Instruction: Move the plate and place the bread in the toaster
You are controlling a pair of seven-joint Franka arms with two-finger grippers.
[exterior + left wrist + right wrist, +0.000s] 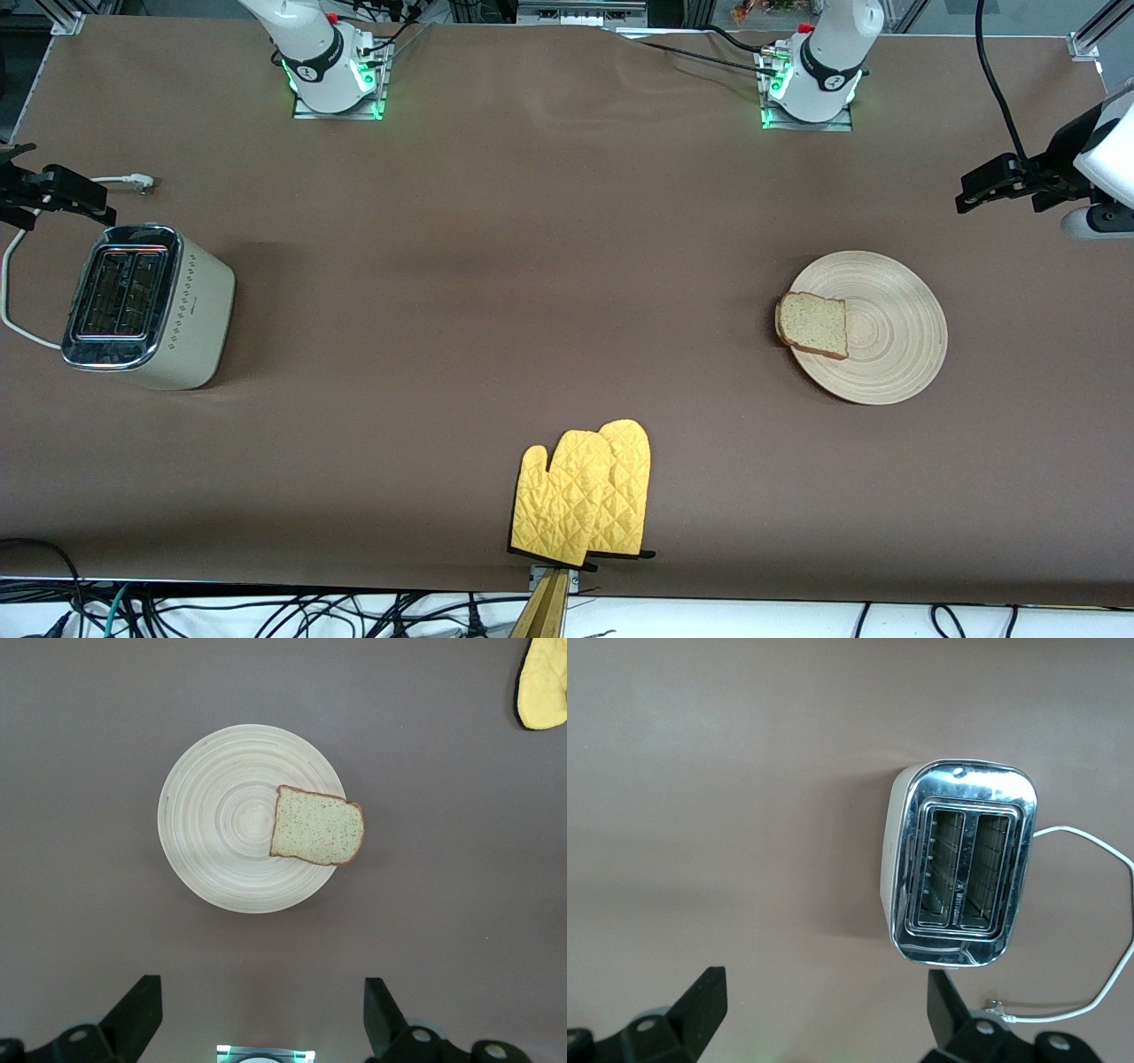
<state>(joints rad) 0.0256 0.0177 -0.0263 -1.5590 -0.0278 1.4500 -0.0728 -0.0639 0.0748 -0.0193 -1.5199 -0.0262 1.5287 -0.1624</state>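
Observation:
The pale wooden plate (895, 341) lies on the table toward the left arm's end. The bread (812, 324) lies flat on the plate's rim on the side toward the right arm's end and overhangs it slightly. The cream toaster (146, 306) stands at the right arm's end, both slots empty. My left gripper (992, 188) is open and empty, up over the table's left-arm end; its wrist view shows the plate (221, 824), the bread (317, 826) and the gripper (263, 1019). My right gripper (49, 193) is open and empty above the table beside the toaster (961, 859), as its wrist view (824, 1019) shows.
A pair of yellow oven mitts (585, 496) lies at the table's near edge in the middle; one tip shows in the left wrist view (542, 687). The toaster's white cord (13, 292) loops at the table's end, its plug (133, 183) lying loose.

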